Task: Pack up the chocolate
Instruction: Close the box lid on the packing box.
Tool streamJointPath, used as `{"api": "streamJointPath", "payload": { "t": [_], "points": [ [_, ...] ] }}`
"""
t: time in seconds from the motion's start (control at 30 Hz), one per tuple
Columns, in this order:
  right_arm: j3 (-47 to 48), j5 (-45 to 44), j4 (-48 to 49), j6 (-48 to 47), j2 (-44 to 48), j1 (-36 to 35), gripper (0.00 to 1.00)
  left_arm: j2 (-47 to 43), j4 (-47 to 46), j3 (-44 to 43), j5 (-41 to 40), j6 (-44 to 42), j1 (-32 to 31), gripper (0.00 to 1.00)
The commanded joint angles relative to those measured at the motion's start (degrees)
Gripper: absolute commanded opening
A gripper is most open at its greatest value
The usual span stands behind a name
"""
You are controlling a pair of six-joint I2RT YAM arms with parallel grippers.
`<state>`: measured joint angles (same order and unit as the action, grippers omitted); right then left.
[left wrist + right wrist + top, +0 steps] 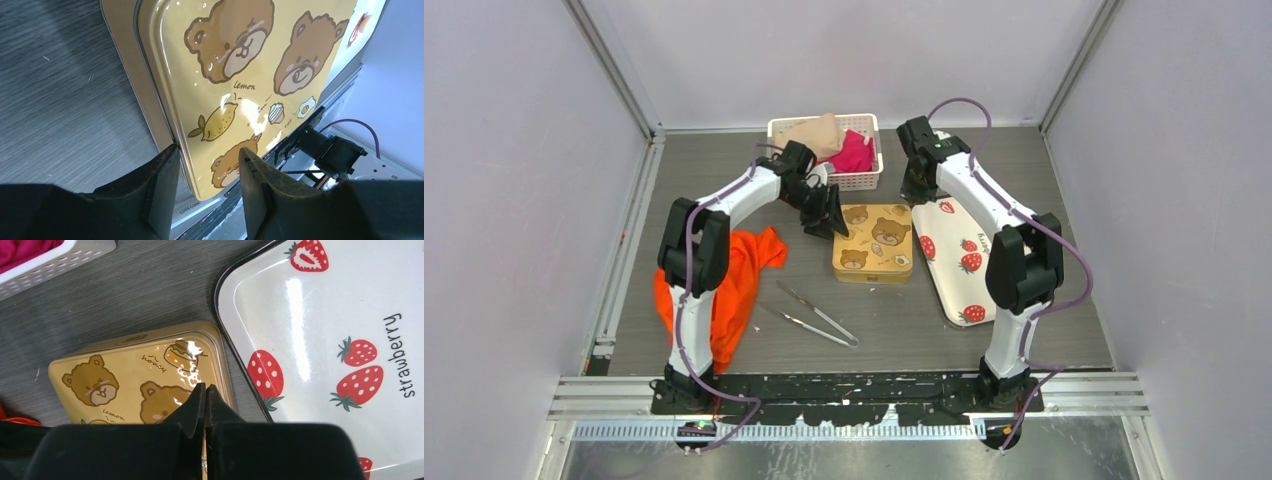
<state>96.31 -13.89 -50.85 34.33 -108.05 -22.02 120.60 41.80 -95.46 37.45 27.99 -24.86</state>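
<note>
Tin edge inside spread left hand; tray beside.

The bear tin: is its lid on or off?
On. The bear-printed lid covers the whole top of the tin, so nothing inside it shows.

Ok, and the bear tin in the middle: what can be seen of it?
The bear tin is a square, round-cornered box, apparently glossy gold metal, its lid printed with brown bear faces, a lemon, a cupcake, a fried egg and the words lemon and honey. Lid on, it lies flat on the table close beside the strawberry tray. The open fingers of the left gripper straddle one lid edge; contact is unclear. The right gripper, fingers shut, hangs over its tray-side edge.
</note>
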Motion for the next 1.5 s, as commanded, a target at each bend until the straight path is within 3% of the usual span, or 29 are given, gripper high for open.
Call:
{"api": "streamJointPath", "payload": {
  "t": [0.0, 0.13, 0.27, 0.6, 0.8, 0.87, 0.93, 1.0, 1.07, 1.47],
  "points": [
    [0.91, -0.4, 1.34, 0.76, 0.6, -0.56, 0.01, -0.03, -1.06, -2.27, 2.27, -0.4, -0.54, 0.48],
    [-3.9, 1.25, 5.28, 1.94, -2.23, -0.55, 0.01, 0.16, -0.78, -2.59, 2.29, -0.52, -0.54, 0.48],
    [-3.47, -0.92, 3.18, 2.47, -5.49, -0.56, 0.01, 0.43, -0.2, -2.8, 2.28, -0.89, -0.54, 0.47],
    [0.19, -1.24, 2.55, 1.5, 5.09, -0.93, 0.01, 0.69, -0.01, -3.24, 2.09, -1.01, -0.54, 0.48],
    [-5.85, -1.25, 2.85, 1.78, 8.9, -0.99, 0.01, 0.13, -0.01, -2.6, 1.5, -1.43, -0.54, 0.47],
    [-9.68, 3.22, 5.76, 0.99, 10.22, -0.07, 0.08, -0.07, 0.14, -2.41, 1.33, -1.57, -0.46, 0.47],
    [-13.09, 7.61, 8.66, 0.15, 11.94, 0.32, 0.27, -0.45, 0.56, -2.29, 1.02, -1.9, -0.45, 0.47],
    [-15.98, 10.06, 10.73, -0.32, 14.26, 0.64, 0.52, -1.08, 0.99, -2.13, 0.43, -2.33, -0.37, 0.47],
    [-19.02, 12.42, 12.86, -0.31, 16.11, 1.79, 0.62, -1.84, 1.25, -1.74, -0.15, -2.71, -0.28, 0.47],
    [-23.11, 24.82, 15.44, -1.54, 13.57, 6.93, 0.7, -3.94, 0.57, 0.59, -0.65, -2.39, 0.16, 0.48]
  ]
}}
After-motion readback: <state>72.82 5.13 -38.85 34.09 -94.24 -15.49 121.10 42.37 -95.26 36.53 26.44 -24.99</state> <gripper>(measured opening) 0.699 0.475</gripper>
